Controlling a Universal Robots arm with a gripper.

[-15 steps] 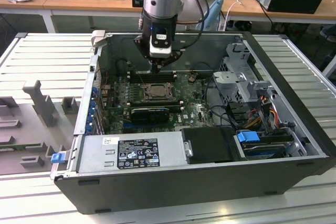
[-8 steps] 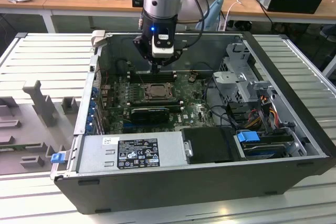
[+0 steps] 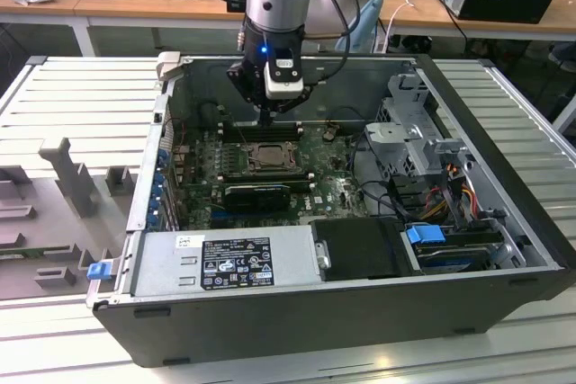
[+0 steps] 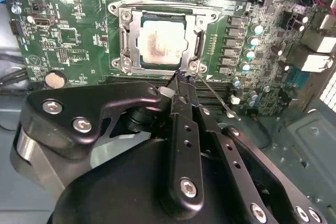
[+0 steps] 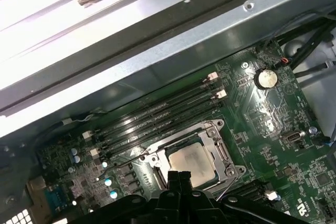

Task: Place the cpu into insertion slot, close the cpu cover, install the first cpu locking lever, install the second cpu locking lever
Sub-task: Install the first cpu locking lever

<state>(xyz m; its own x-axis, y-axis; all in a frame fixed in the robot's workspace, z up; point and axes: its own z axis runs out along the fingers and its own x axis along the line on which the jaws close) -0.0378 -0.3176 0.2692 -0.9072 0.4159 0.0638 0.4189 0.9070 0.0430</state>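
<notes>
The cpu (image 4: 161, 39) (image 5: 190, 159) lies flat in the insertion slot (image 3: 267, 158), its pale metal top facing up. The silvery cpu cover (image 4: 126, 43) (image 5: 214, 136) lies down around it, framing the chip. A thin wire locking lever (image 4: 215, 97) (image 5: 231, 186) sticks out from one socket corner, away from the frame. Another lever (image 5: 125, 164) runs along the opposite side. My gripper (image 4: 182, 75) (image 5: 178, 174) (image 3: 270, 115) hangs just above the socket edge, shut, with its tips at the corner where the first lever starts. Whether the tips touch the lever is unclear.
The open computer case (image 3: 504, 168) lies on a slatted bench. Long black memory slots (image 5: 157, 111) flank the socket, and a black graphics card (image 3: 257, 193) lies in front of it. A power supply (image 3: 225, 263), a drive cage (image 3: 409, 137) and cables (image 3: 450, 191) crowd the case.
</notes>
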